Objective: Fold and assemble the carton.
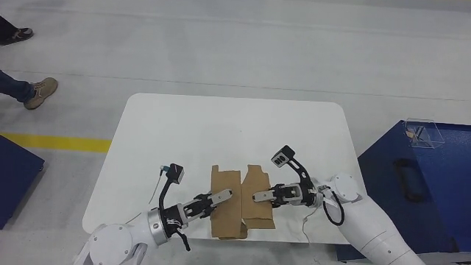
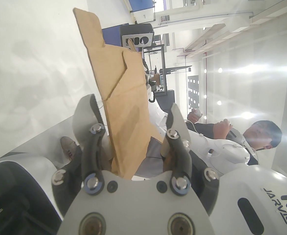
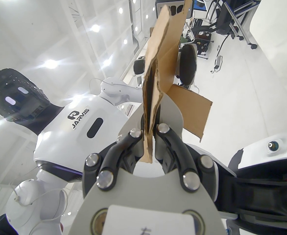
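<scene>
**A:** Right gripper (image 3: 150,123), quick.

**B:** Clamped tight on an edge of the carton (image 3: 165,50), with a finger pressed to each face of the cardboard. From above, the right gripper (image 1: 257,196) comes at the carton from the robot's right.

**A:** Left gripper (image 2: 131,105)?

**B:** Spread wide and not gripping. A panel of the carton (image 2: 123,91) runs between the fingers. It lies close against one finger (image 2: 92,113), and the other finger (image 2: 176,121) stands clear of it. From above, the left gripper (image 1: 222,196) sits at the carton's left half.

**A:** Carton state?

**B:** Brown cardboard, mostly flat, with the layers slightly parted at the pinched edge. Two flaps with a notch between them point away from the robot. Another flap sticks out sideways near the right gripper.

**A:** Where is it?

**B:** The carton (image 1: 234,217) is between the two grippers, over the near edge of the white table (image 1: 221,125), roughly centred. Can't tell whether it's touching the tabletop or lifted.

**A:** Anything around?

**B:** A blue cabinet (image 1: 441,206) stands just beside the table on the robot's right, with a clear plastic holder (image 1: 423,132) on top.
</scene>
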Available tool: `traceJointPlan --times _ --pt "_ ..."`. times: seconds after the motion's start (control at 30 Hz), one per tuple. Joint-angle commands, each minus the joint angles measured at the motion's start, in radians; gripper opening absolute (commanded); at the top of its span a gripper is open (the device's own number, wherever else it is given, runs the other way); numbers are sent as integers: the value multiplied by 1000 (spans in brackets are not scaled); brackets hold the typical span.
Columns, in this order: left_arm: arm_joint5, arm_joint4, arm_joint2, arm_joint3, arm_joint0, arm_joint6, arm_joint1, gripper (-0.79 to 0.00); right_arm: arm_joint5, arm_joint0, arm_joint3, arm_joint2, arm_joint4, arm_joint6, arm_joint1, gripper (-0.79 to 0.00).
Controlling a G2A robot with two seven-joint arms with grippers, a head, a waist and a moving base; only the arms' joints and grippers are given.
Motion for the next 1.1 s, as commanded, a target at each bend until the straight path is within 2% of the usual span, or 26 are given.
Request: traceJointPlan --times 0.0,0.03,0.07,0.53,0.6,0.67,0.83,0.9,1.07 --pt "0 1 0 0 0 -1 0 -785 4 1 1 -1 2 5 -1 -785" --pt "0 1 0 0 0 -1 0 -785 4 1 1 -1 2 5 -1 -785" --pt "0 1 0 0 0 -1 0 -785 4 1 1 -1 2 5 -1 0" --pt "0 1 0 0 0 -1 0 -785 4 1 1 -1 2 5 -1 0" --pt "-17 -40 7 -1 7 14 -2 -785 4 1 1 -1 2 5 -1 0" --pt "-76 -110 20 22 18 61 -8 -785 -42 -9 -11 16 -76 -74 2 0" --pt "-233 -210 85 70 26 220 -28 -785 -116 -53 -49 80 -127 -130 14 0" --pt "-320 -287 136 86 26 302 -42 -785 -159 -81 -74 131 -116 -154 23 0" --pt "-456 -439 251 162 -17 429 -77 -785 -258 -165 -154 224 -190 -252 42 0"
